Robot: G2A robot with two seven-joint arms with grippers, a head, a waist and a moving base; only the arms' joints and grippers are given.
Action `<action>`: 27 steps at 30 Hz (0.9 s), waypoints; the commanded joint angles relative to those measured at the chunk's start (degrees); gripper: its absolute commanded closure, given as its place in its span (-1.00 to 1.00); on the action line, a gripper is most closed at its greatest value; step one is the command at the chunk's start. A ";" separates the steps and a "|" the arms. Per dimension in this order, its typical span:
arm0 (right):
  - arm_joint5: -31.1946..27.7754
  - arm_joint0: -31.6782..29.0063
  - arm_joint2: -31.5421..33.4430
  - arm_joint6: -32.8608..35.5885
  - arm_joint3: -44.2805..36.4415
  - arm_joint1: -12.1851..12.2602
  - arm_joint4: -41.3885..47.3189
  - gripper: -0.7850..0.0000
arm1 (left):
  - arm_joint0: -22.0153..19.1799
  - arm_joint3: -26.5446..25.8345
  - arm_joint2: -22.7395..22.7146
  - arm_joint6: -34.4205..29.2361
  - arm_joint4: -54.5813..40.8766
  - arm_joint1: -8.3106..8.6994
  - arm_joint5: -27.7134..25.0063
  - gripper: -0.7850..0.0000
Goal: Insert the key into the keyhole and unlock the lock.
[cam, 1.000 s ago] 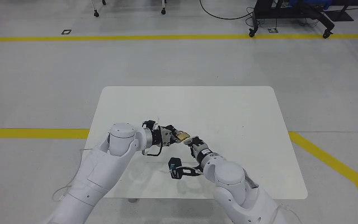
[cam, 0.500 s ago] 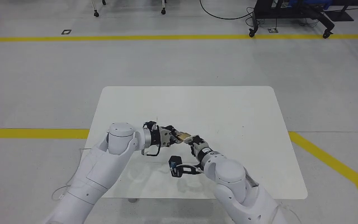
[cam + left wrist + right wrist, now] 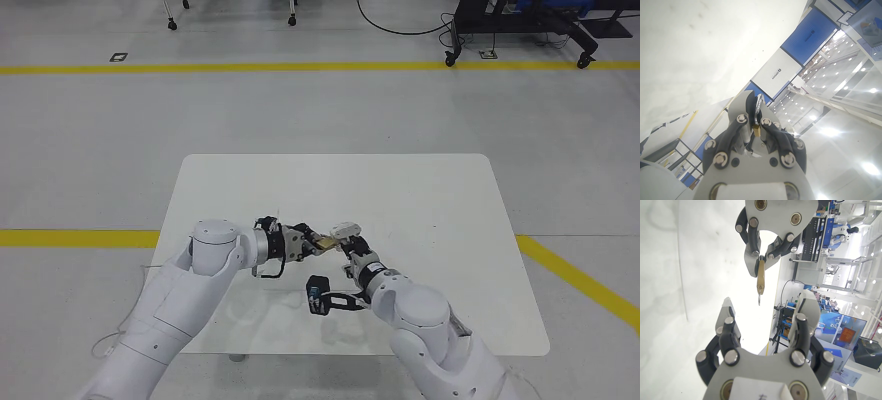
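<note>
A brass padlock [image 3: 760,273] hangs above the white table [image 3: 400,190], and my left gripper [image 3: 761,259] is shut on its shackle end. A small silver key [image 3: 759,298] sticks out of the keyhole at the lock's free end. My right gripper [image 3: 765,297] is open, one finger on either side of the key and clear of it. From above, the lock [image 3: 322,240] sits between the left gripper [image 3: 303,238] and the right gripper [image 3: 346,238] near the table's front middle. In the left wrist view the fingers [image 3: 747,103] clamp the chrome shackle [image 3: 759,102].
The table's bare surface [image 3: 420,200] spreads behind and to both sides of the grippers. Its front edge [image 3: 300,352] runs close under both arms. Yellow floor lines [image 3: 80,238] pass beside the table, and a cart [image 3: 520,30] stands far behind.
My right gripper has opened and let go of the key, drawing back a little from the lock. The key stays in the keyhole. The left gripper has held the lock still.
</note>
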 commanded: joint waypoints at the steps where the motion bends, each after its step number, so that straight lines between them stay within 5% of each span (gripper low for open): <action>1: 0.00 -0.25 0.46 -0.48 -0.23 0.07 0.00 0.10 | 0.02 0.23 -0.15 0.15 0.02 0.00 -0.80 1.00; 15: -0.64 -0.77 2.64 -2.61 -0.46 0.23 0.57 1.00 | 0.51 -0.37 -0.84 0.00 0.37 0.15 -2.81 1.00; 27: -1.09 -0.09 2.04 -2.41 0.25 -0.06 0.35 1.00 | 0.82 -1.36 -1.00 0.23 0.96 0.25 -2.80 1.00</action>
